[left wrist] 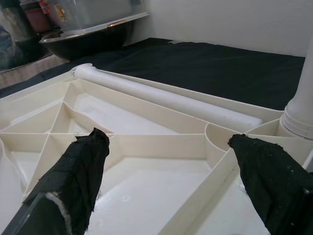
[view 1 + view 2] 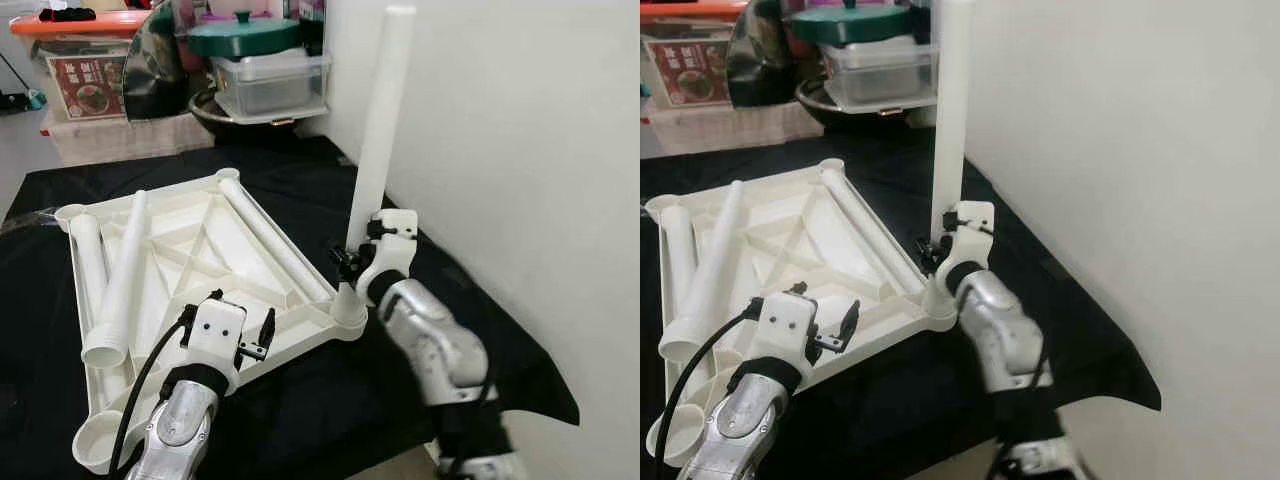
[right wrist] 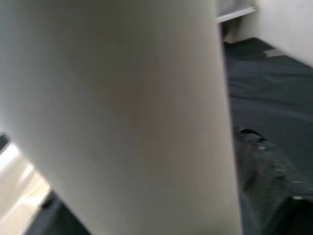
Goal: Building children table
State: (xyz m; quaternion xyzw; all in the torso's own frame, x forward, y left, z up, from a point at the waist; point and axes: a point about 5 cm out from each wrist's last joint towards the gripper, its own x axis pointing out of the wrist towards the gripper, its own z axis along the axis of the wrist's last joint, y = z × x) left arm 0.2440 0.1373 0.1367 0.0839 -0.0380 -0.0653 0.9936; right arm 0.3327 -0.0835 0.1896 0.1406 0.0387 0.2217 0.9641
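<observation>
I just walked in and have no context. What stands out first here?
A white table leg stands upright in the near right corner socket of an upturned white tabletop on a black cloth, with the right gripper closed around its lower end. Three more legs lie across the tabletop, and the left gripper hovers open over its near edge.

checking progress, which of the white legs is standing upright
The leg held by the right tool at the tabletop's near right corner; the others lie flat.

The right gripper (image 2: 352, 262) is raised, its fingers closed around something upright. The left gripper (image 2: 243, 322) hovers lower, fingers spread wide.
</observation>
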